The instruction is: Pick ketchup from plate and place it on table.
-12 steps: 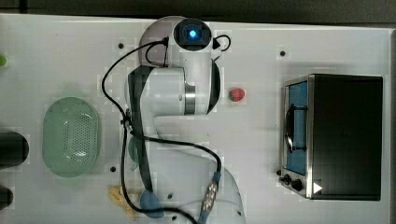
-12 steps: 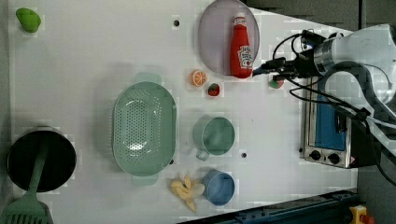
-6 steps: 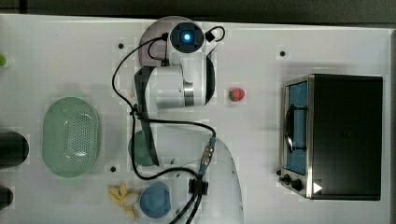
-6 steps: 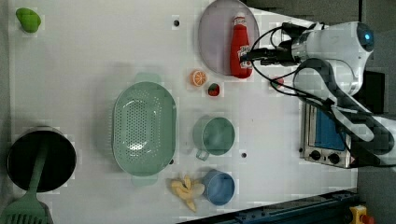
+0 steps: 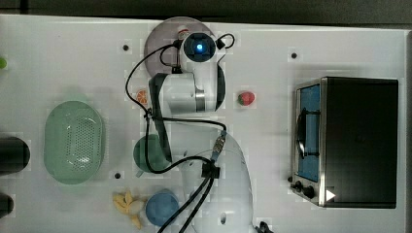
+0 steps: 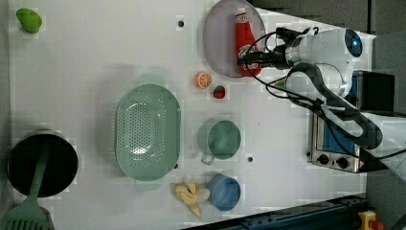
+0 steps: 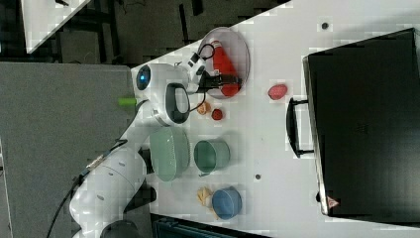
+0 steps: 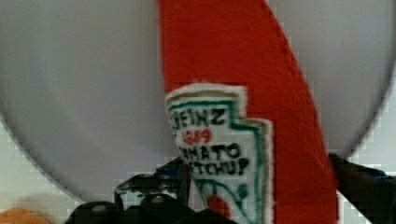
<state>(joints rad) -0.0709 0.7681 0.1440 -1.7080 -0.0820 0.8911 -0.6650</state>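
The red ketchup (image 6: 245, 38) lies flat on the pale lilac plate (image 6: 218, 40) at the far edge of the white table (image 6: 95, 57), whitish cap pointing away from the basket. My gripper (image 6: 252, 61) hangs low over the bottle's wide end. In the wrist view the ketchup (image 8: 243, 93) runs between the two dark fingers (image 8: 154, 186), one on each side of its labelled body, and the gripper (image 8: 259, 179) is open. The right view shows the ketchup (image 7: 224, 60) on the plate (image 7: 242, 42) under the gripper (image 7: 229, 79). In the top view the arm covers most of the plate (image 5: 158, 39).
An orange slice (image 6: 203, 80) and a small red fruit (image 6: 219, 91) lie just off the plate. A green basket (image 6: 147, 132), green cup (image 6: 220, 140), blue bowl (image 6: 225, 192) and black pot (image 6: 40, 163) stand further off. A toaster oven (image 5: 359, 141) and another red fruit (image 5: 246, 98) sit beside the arm.
The arm has come down at the plate; the gripper, earlier higher up, now sits low over the ketchup's wide end. The ketchup has shifted slightly on the plate.
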